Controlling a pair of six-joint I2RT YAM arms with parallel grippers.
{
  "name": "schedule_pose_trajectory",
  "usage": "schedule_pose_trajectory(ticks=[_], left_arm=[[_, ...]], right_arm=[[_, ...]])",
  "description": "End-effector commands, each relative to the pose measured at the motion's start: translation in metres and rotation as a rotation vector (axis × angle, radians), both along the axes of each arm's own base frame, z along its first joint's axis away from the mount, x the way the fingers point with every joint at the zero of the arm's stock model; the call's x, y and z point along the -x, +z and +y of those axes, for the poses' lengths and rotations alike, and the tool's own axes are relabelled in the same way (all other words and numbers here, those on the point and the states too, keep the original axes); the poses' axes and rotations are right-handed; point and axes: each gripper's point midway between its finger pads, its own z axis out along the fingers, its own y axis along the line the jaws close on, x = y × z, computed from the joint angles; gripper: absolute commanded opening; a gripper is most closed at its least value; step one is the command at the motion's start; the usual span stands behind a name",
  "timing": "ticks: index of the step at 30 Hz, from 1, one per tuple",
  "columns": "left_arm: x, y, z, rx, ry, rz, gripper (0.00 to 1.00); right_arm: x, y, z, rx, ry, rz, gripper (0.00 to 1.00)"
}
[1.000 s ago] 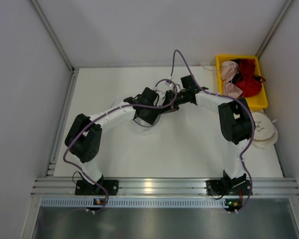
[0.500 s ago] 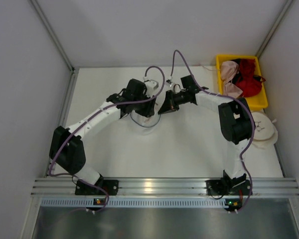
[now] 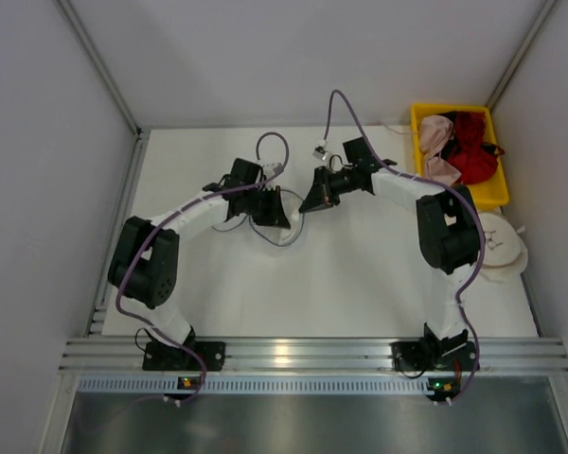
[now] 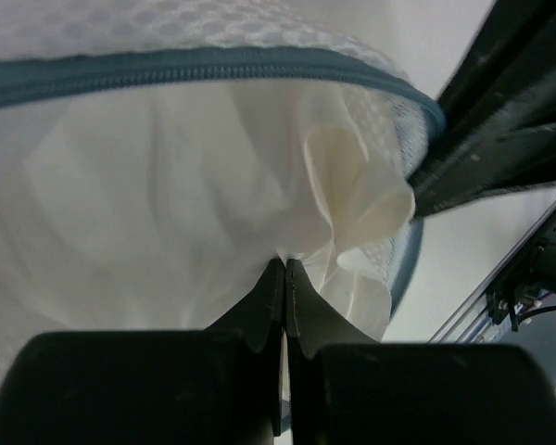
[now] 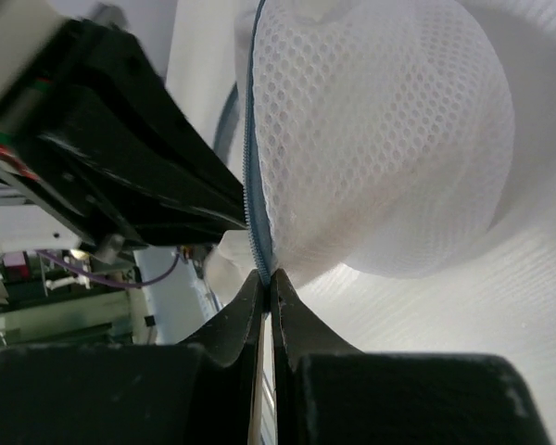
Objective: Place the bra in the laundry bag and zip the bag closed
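White mesh laundry bag [image 5: 380,158], centre frame, blue-grey zip edge clamped in right claw [image 5: 267,283]. White bra [image 4: 167,204] inside opening; left claw [image 4: 284,278] pinched on its fabric.

The white table [image 3: 360,284] is lit brightly and evenly from overhead, with only faint, soft shadows cast under the arms. A patch of glare is seen on the metal rail [image 3: 284,355] at the near edge. At the left wrist, the bra [image 4: 167,204] is nearly washed out and the right gripper is rendered soft. At the right wrist, the laundry bag [image 5: 380,139] mesh is held sharp, while the left gripper and the background at left are blurred.
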Motion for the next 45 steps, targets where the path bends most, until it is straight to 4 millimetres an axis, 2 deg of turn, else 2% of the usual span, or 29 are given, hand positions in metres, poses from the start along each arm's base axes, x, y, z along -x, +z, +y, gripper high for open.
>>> schedule_pose_trajectory(ticks=[1,3,4,5,7,11,13,15,17,18,20,21,23,24,28,29,30,34,35,36,37,38,39,40,41,42,43,44,45], left_arm=[[-0.011,-0.009,-0.025,0.060,0.024,0.035,0.00],[-0.012,-0.024,-0.028,0.015,0.040,0.052,0.00],[-0.018,-0.041,-0.019,-0.061,0.093,0.052,0.00],[-0.014,-0.051,-0.016,-0.115,0.106,0.071,0.00],[-0.019,-0.071,-0.005,-0.206,0.165,0.090,0.00],[-0.025,-0.079,0.002,-0.255,0.203,0.080,0.02],[-0.030,-0.070,0.003,-0.255,0.200,0.046,0.06],[-0.034,-0.059,0.004,-0.253,0.192,0.007,0.18],[-0.033,-0.033,-0.004,-0.207,0.132,-0.054,0.28],[-0.032,-0.012,-0.006,-0.171,0.113,-0.098,0.40],[-0.026,0.010,-0.011,-0.128,0.044,-0.152,0.48],[-0.021,0.035,-0.014,-0.081,0.015,-0.197,0.56],[-0.013,0.052,-0.013,-0.046,-0.019,-0.238,0.63],[-0.008,0.074,-0.012,-0.007,-0.036,-0.277,0.68],[-0.013,0.096,0.015,0.057,0.050,-0.263,0.75],[-0.024,0.097,0.034,0.063,0.102,-0.251,0.75],[-0.030,0.094,0.044,0.047,0.118,-0.252,0.75],[-0.072,0.066,0.103,-0.129,0.256,-0.277,0.73],[-0.080,0.062,0.110,-0.149,0.266,-0.279,0.72],[-0.090,0.044,0.117,-0.192,0.256,-0.258,0.71],[-0.105,0.050,0.122,-0.208,0.275,-0.286,0.71],[-0.116,0.045,0.131,-0.238,0.295,-0.287,0.71],[-0.133,0.037,0.133,-0.263,0.288,-0.291,0.70],[-0.142,0.033,0.139,-0.277,0.301,-0.289,0.70],[-0.151,0.009,0.142,-0.302,0.298,-0.250,0.69],[-0.160,0.004,0.144,-0.330,0.271,-0.260,0.67],[-0.176,0.010,0.145,-0.341,0.274,-0.292,0.65],[-0.184,-0.008,0.145,-0.356,0.260,-0.272,0.65],[-0.190,-0.011,0.145,-0.368,0.245,-0.281,0.63]], right_arm=[[-0.006,0.055,0.008,-0.084,0.008,-0.059,0.00],[-0.006,0.064,0.012,-0.106,0.001,-0.055,0.00],[-0.005,0.068,0.012,-0.116,-0.017,-0.007,0.00],[-0.003,0.069,0.013,-0.123,-0.025,0.018,0.00],[0.003,0.078,0.014,-0.152,-0.047,0.080,0.00],[0.014,0.081,0.012,-0.171,-0.083,0.164,0.00],[0.018,0.077,0.010,-0.163,-0.091,0.182,0.00],[0.016,0.075,0.006,-0.159,-0.105,0.186,0.00],[0.011,0.074,0.002,-0.158,-0.120,0.182,0.00],[0.004,0.076,-0.001,-0.161,-0.131,0.169,0.00],[-0.002,0.071,-0.008,-0.139,-0.138,0.146,0.00],[-0.010,0.073,-0.012,-0.131,-0.146,0.117,0.00],[-0.012,0.061,-0.020,-0.085,-0.139,0.080,0.00],[-0.014,0.058,-0.024,-0.074,-0.143,0.074,0.00],[-0.013,0.040,-0.037,-0.021,-0.124,0.023,0.00],[-0.012,0.036,-0.039,-0.006,-0.122,0.017,0.00],[-0.009,0.032,-0.041,0.001,-0.110,0.011,0.00],[0.004,0.019,-0.048,0.043,-0.070,0.011,0.00],[0.005,0.018,-0.050,0.055,-0.068,0.002,0.00],[0.007,0.015,-0.052,0.063,-0.059,-0.008,0.00],[0.010,0.014,-0.052,0.069,-0.056,-0.004,0.00],[0.011,0.016,-0.054,0.070,-0.055,-0.011,0.00],[0.012,0.016,-0.053,0.070,-0.054,-0.011,0.00],[0.012,0.016,-0.053,0.068,-0.054,-0.008,0.00],[0.013,0.018,-0.052,0.058,-0.050,-0.004,0.00],[0.013,0.020,-0.052,0.054,-0.048,-0.006,0.00],[0.014,0.021,-0.052,0.050,-0.045,-0.001,0.00],[0.016,0.022,-0.052,0.046,-0.041,0.003,0.00],[0.016,0.021,-0.052,0.047,-0.038,0.004,0.00]])
